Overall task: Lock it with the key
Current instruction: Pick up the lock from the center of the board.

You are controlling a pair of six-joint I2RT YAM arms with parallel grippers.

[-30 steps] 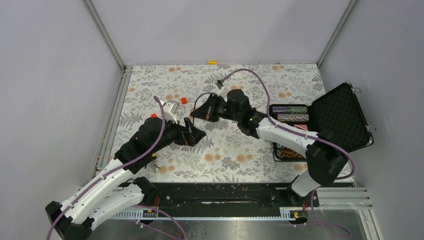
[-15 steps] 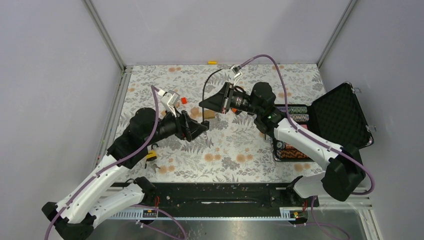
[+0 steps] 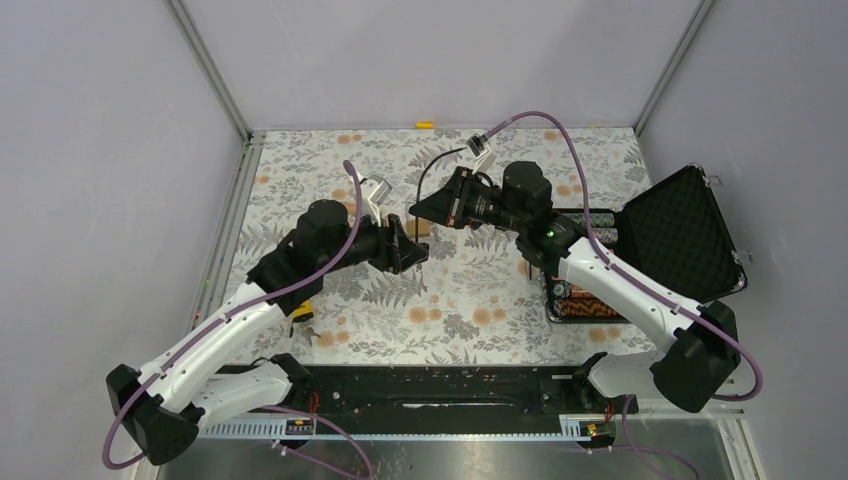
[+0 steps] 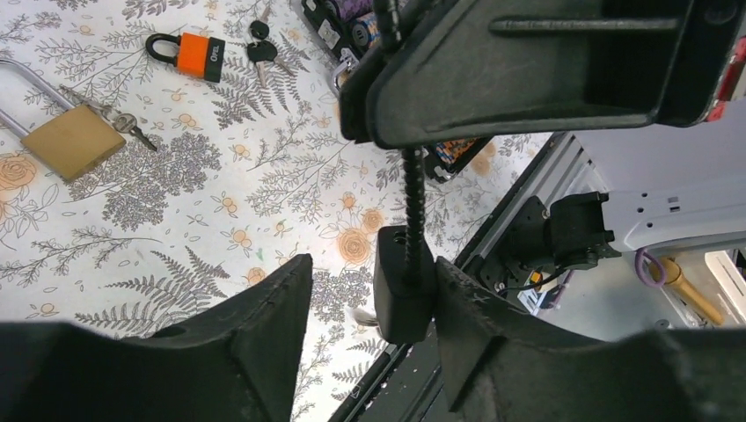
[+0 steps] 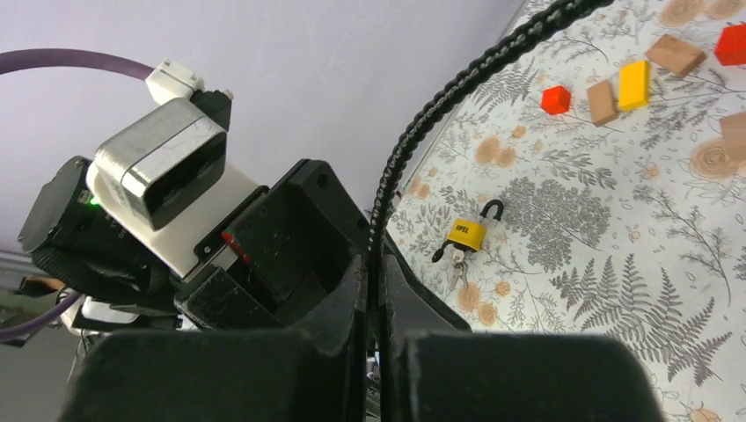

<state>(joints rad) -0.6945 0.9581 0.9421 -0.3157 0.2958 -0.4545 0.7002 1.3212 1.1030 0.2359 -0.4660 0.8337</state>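
Above mid-bench (image 4: 264,185), approach step: left pincer (image 4: 369,268) half open, empty; right pincer (image 5: 376,281) nearly closed on nothing; brass padlock (image 4: 72,141) lying flat below, key (image 4: 132,127) at its edge; next move likely needs descent, one pincer steadying padlock, other gripping key.

Floral table (image 3: 470,300): brass padlock (image 4: 72,141) w/ key (image 4: 132,128) alongside, orange padlock (image 4: 195,56), yellow padlock (image 5: 467,234), blocks (image 5: 632,85), open case (image 3: 685,235).
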